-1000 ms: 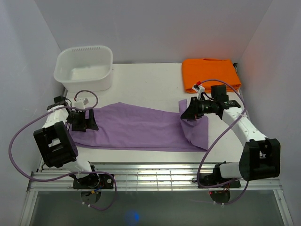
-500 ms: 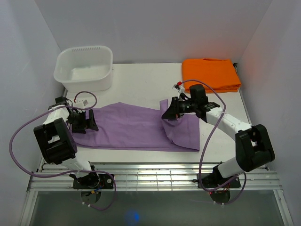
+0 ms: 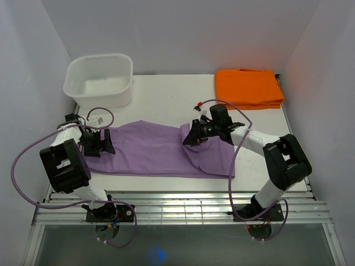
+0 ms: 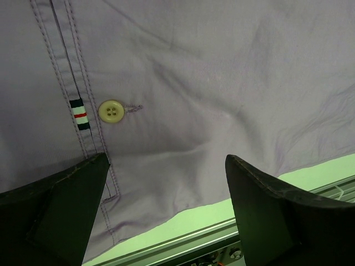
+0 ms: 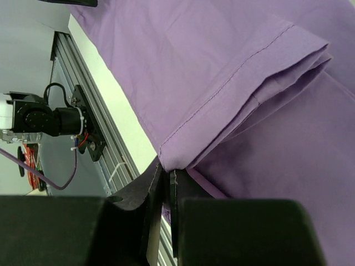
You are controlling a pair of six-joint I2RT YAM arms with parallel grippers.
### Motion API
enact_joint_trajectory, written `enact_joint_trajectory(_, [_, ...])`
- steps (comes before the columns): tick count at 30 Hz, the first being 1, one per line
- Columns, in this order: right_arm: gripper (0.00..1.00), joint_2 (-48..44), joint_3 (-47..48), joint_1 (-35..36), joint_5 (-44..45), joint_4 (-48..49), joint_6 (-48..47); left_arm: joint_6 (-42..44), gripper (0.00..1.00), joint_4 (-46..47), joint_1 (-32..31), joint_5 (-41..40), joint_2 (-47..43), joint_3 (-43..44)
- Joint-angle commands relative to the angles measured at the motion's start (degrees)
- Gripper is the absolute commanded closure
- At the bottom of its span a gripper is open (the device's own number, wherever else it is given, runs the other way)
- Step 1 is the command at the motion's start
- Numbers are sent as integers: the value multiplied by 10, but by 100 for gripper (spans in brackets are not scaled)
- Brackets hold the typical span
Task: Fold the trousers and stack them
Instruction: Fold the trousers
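The table [image 3: 166, 94] carries the trousers [image 3: 144, 152], lilac, soft and plain. They lie flat just in front of the white tub [image 3: 100, 80] and run rightward from it, with the right end doubled back over the rest. The right gripper [image 3: 189, 138], well right of the tub, is pinched tight on that folded hem. The left gripper [image 3: 104, 142], directly in front of the tub, stands spread wide and holds nothing, above a pale button [image 4: 112, 111] and a striped tag [image 4: 80, 114].
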Motion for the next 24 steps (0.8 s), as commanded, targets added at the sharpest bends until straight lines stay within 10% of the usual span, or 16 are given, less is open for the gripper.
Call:
enact_joint_trajectory(1, [92, 15, 26, 5, 20, 27, 7, -1, 2, 9, 0, -3, -6, 5])
enact_joint_trajectory(24, [92, 66, 54, 48, 42, 34, 54, 5, 2, 26, 0, -14, -11, -19])
